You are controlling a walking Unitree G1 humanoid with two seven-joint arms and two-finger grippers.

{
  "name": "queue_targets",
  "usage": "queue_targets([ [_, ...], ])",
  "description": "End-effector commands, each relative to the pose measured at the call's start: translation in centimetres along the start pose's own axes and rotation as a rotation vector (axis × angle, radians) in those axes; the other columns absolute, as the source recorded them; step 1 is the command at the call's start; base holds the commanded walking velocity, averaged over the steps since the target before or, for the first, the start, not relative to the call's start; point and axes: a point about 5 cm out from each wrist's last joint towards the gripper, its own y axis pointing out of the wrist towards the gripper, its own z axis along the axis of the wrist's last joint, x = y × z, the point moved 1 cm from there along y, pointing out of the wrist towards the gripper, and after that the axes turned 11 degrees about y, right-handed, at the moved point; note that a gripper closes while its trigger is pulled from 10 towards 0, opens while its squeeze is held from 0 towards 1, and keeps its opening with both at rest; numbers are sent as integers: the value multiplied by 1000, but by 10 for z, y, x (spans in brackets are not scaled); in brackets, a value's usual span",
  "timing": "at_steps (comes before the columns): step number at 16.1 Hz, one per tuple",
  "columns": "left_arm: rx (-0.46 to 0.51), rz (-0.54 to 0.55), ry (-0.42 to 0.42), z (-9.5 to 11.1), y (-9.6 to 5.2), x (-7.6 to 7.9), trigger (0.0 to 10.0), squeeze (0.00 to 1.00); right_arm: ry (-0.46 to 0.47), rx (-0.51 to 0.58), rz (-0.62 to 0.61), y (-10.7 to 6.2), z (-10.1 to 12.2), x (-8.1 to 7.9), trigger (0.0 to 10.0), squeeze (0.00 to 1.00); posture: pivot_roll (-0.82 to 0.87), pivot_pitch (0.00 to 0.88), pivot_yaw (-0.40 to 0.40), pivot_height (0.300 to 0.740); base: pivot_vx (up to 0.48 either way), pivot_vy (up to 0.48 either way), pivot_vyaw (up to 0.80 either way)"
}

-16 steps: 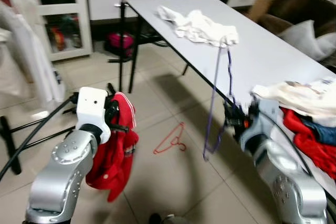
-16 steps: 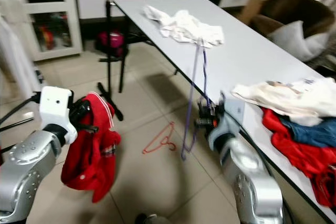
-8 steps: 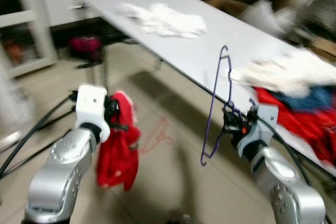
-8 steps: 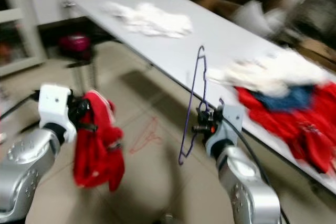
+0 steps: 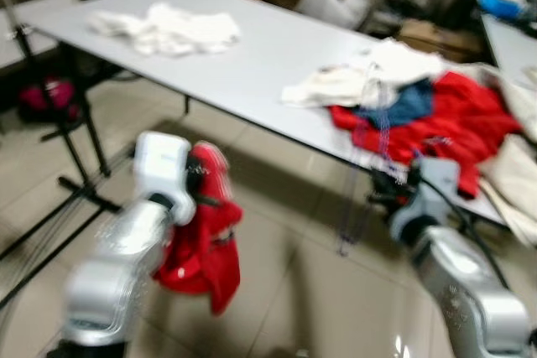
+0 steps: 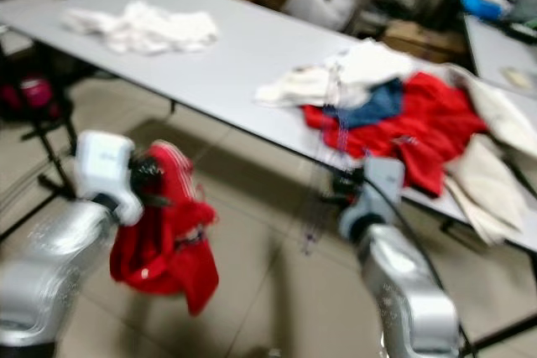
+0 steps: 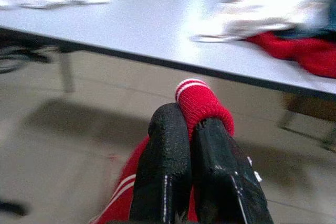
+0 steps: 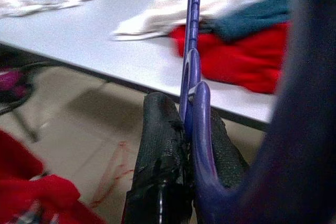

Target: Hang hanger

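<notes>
The hanger is picked up but not yet hung; judging by the blurred head views, carrying it to a rail and hooking it there remain. The right gripper has its fingers clenched on the purple hanger, whose bar rises straight up from between them, beside the surface edge. The left gripper has its fingers pinched on a red garment, which hangs below it.

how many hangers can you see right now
1 for sure: the purple hanger, clamped upright in the right gripper beside the table. A faint red shape on the floor in the right wrist view may be another; more could hide in the clothes pile.
</notes>
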Motion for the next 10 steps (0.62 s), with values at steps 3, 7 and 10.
queue_targets([
  [3,58,18,20,13,3,-6,10000,0,-3,-6,5,1,1,0,10000,0,-81,0,-94,740,0,0,-800],
  [7,57,-1,38,13,5,-5,10000,0,20,-14,7,-2,-3,0,10000,0,-90,0,-85,740,0,351,-358],
  [10,58,-11,54,14,8,-6,10000,0,36,-10,-5,-3,-4,1,10000,0,-94,0,-73,740,0,370,0],
])
